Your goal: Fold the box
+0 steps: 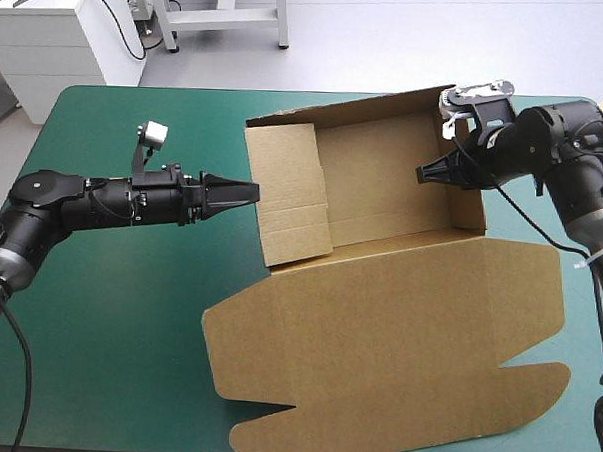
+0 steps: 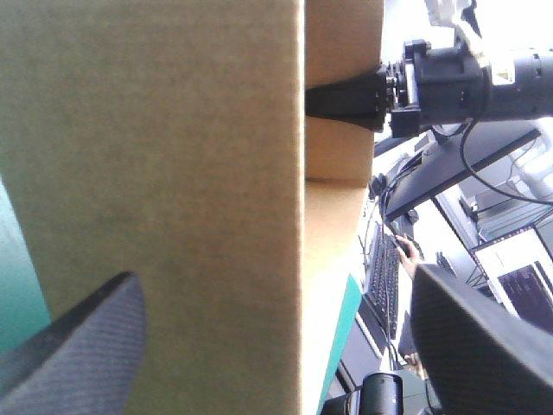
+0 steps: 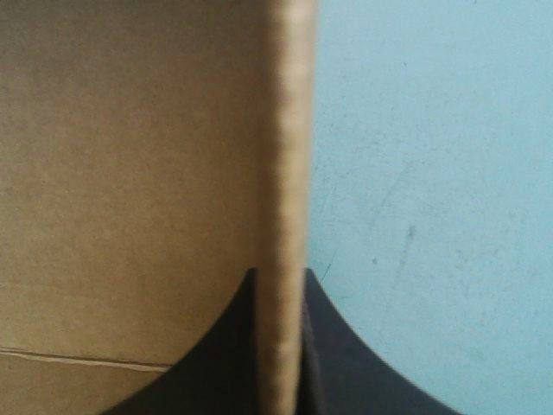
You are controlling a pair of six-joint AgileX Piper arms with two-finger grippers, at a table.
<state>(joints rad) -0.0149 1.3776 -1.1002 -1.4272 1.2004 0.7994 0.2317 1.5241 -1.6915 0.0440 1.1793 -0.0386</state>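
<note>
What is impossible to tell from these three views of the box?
- High view: whether the left claw touches the box; its tip overlaps the edge of the left wall.
- Left wrist view: most of the box's inside, behind the left wall that fills the view.
- Right wrist view: the left claw and the box's other walls, hidden by the right wall held in the right claw.

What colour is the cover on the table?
The cover is teal-green, clearest in the high view.
</note>
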